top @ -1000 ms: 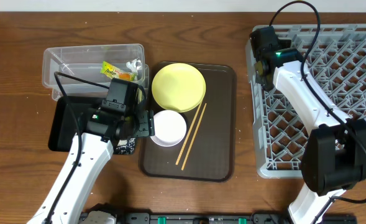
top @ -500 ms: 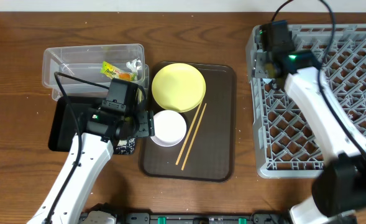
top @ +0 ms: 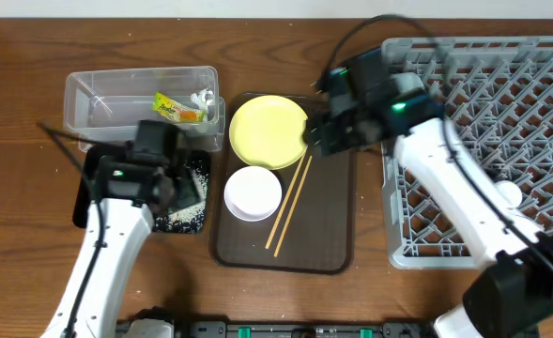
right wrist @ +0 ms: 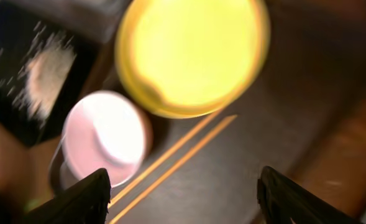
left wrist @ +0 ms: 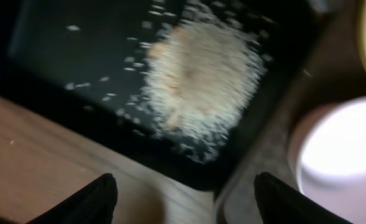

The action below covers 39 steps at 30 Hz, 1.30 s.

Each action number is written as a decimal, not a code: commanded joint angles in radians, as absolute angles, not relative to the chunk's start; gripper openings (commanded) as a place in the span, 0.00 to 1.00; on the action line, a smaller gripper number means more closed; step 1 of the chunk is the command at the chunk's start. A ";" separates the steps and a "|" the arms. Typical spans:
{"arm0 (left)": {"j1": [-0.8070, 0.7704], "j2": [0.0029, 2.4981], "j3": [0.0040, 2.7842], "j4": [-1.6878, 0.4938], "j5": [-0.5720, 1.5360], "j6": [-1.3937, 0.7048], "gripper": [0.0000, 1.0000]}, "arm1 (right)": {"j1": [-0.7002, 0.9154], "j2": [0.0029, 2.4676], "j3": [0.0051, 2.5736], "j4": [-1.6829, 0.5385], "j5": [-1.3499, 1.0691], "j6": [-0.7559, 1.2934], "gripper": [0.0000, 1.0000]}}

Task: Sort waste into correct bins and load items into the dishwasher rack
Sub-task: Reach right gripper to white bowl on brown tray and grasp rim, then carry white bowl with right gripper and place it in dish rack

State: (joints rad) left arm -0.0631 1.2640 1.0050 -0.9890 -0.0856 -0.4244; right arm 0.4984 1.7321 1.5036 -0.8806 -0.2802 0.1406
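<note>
Both grippers are open and empty. The left gripper [left wrist: 186, 208] has its fingers spread wide with nothing between them. It hangs over the near edge of the black tray [left wrist: 58, 74], where that tray meets the bare desk [left wrist: 46, 168]. Just ahead of this gripper the rice [left wrist: 198, 81] lies heaped in the black tray, with loose grains scattered around the heap. Ahead and to its right is the white bowl [left wrist: 344, 149], upright and apart from the rice. Farther ahead, past the black tray, is the clear tub [top: 98, 108], which holds the wrapper [top: 177, 110] and the paper scrap [top: 203, 97] side by side at its right end.

The right gripper [right wrist: 186, 208] is also spread wide and grips nothing. It hangs above the brown tray [right wrist: 263, 149]. The yellow plate [right wrist: 192, 53] lies flat straight ahead of it, and the white bowl is ahead to its left, just beside the plate. The chopsticks [right wrist: 170, 158] lie side by side on the brown tray, running diagonally between the plate and this gripper's fingers. Behind this gripper, along its arm, is the rack [top: 501, 103], well apart from the plate.
</note>
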 commanded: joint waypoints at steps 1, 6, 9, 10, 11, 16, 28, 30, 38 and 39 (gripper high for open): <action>0.024 1.261 1.012 -0.995 -0.117 -0.451 0.74 | 0.569 1.787 1.489 -0.890 -0.319 0.154 0.74; 0.137 1.261 1.012 -0.996 -0.117 -0.451 0.82 | 0.651 1.885 1.489 -0.890 -0.302 0.205 0.66; 0.166 1.261 1.012 -1.006 -0.117 -0.451 0.83 | 0.685 1.942 1.489 -0.886 -0.234 0.273 0.63; 0.170 1.261 1.012 -1.008 -0.117 -0.451 0.83 | 0.693 1.959 1.489 -0.884 -0.211 0.294 0.60; 0.170 1.261 1.012 -1.010 -0.117 -0.451 0.83 | 0.701 1.981 1.489 -0.880 -0.185 0.321 0.57; 0.170 1.261 1.012 -1.009 -0.117 -0.451 0.83 | 0.710 2.042 1.489 -0.847 -0.172 0.345 0.43; 0.170 1.261 1.012 -1.010 -0.113 -0.451 0.83 | 0.694 2.055 1.491 -0.813 -0.165 0.344 0.01; 0.170 1.261 1.012 -1.010 -0.113 -0.451 0.83 | 0.680 2.040 1.492 -0.819 -0.164 0.344 0.01; 0.170 1.261 1.012 -1.009 -0.113 -0.451 0.84 | 0.565 1.833 1.493 -0.827 -0.066 0.316 0.01; 0.170 1.261 1.012 -1.009 -0.113 -0.451 0.84 | 0.549 1.805 1.493 -0.827 -0.054 0.311 0.01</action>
State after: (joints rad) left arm 0.1646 1.2640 1.0050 -1.0065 -0.1043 -0.4454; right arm 0.6044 1.9385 1.4860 -0.8307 -0.1196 0.3332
